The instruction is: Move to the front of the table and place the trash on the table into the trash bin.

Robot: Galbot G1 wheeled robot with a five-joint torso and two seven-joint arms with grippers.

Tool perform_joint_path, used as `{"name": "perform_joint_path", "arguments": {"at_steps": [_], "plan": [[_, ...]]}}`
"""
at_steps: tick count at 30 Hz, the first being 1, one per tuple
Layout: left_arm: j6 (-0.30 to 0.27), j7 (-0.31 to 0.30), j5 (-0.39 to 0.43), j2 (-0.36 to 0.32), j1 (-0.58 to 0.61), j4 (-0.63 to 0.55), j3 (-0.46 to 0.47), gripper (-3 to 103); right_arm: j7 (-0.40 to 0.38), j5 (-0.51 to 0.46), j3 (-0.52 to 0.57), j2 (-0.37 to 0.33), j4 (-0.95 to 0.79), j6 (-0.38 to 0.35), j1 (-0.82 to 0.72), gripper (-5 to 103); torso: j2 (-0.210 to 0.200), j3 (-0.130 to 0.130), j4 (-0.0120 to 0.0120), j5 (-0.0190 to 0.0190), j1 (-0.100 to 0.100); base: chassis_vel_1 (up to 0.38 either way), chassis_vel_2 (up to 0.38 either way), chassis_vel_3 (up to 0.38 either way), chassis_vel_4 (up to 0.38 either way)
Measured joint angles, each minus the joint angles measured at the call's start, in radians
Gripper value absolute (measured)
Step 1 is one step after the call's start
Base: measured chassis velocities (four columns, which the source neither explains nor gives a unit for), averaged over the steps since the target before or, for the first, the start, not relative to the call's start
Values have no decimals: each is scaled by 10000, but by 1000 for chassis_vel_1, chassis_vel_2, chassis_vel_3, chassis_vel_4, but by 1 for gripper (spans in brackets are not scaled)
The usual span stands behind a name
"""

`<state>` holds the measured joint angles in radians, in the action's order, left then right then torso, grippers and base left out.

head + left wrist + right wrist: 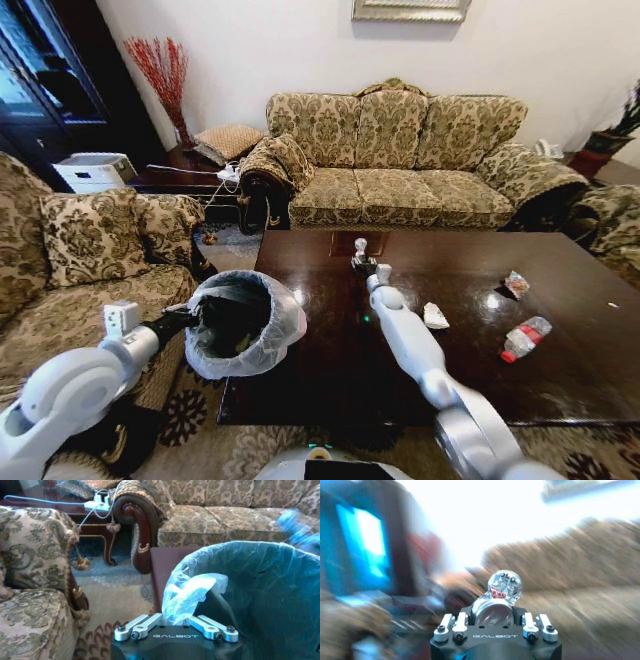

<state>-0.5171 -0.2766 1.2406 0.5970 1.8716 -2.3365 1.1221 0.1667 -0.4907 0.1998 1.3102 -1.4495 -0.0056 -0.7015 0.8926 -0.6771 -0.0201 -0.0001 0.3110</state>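
The right claw (362,258) hangs above the bench (330,370) near its far edge, clamped on a small clear bottle (504,587) that sticks straight out past the fingers, while the left claw (190,316) is pinched on the rim of the bin (290,320) beside the bench's left edge, its bag puffed open and something pale lying low inside. Right of that arm, on open wood, lie a tissue (435,316), a wrapper (516,284) and a bottle (526,339), red cap pointing near-left.

Glossy dark wood table (330,360), translucent plastic-lined trash bin (290,310), patterned woven-cloth sofa (400,160).
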Motion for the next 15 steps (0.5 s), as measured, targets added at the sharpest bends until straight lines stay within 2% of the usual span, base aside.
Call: {"name": "perform_joint_path", "arguments": {"at_steps": [2, 3, 6, 7, 10, 11, 12, 14, 15], "plan": [[-26, -86, 137, -172, -6, 139, 41, 2, 312, -801, -306, -542, -2970, -630, -850, 46, 0, 0, -1, -1, 0, 0, 0, 0, 0], [-26, -86, 137, -172, -6, 139, 41, 2, 312, -801, -306, -542, -2970, -630, -850, 46, 0, 0, -1, -1, 0, 0, 0, 0, 0], [-32, -155, 164, -334, -10, 247, 80, 2, 504, -1667, -1177, -968, -5785, -1211, -1465, 46, 1, 1, -1, 0, -2, 0, 0, 0, 0], [-32, -155, 164, -334, -10, 247, 80, 2, 504, -1667, -1177, -968, -5785, -1211, -1465, 46, 1, 1, -1, 0, -2, 0, 0, 0, 0], [-42, -174, 183, -372, 84, 99, 226, 2, 216, -2151, -2613, -1250, -7197, -1609, -1565, 46, 1, 1, -2, -1, -1, 0, 0, 0, 0], [-42, -174, 183, -372, 84, 99, 226, 2, 216, -2151, -2613, -1250, -7197, -1609, -1565, 46, 1, 1, -2, -1, -1, 0, 0, 0, 0], [-56, -172, 198, -368, 129, -2, 317, 2, 138, -2103, -3257, -1337, -7497, -1836, -1493, 46, 1, 1, -3, 0, -1, 0, 0, 0, 0], [-60, -172, 200, -356, 145, -38, 355, 2, 126, -2027, -3491, -1349, -7534, -1897, -1458, 46, 1, 1, -3, 0, -1, 0, 0, 0, 0], [-64, -174, 203, -292, 183, -159, 443, 2, 86, -1749, -4006, -1342, -7480, -1982, -1404, 46, 1, 1, -3, 0, -1, 0, 0, 0, 0]]}}
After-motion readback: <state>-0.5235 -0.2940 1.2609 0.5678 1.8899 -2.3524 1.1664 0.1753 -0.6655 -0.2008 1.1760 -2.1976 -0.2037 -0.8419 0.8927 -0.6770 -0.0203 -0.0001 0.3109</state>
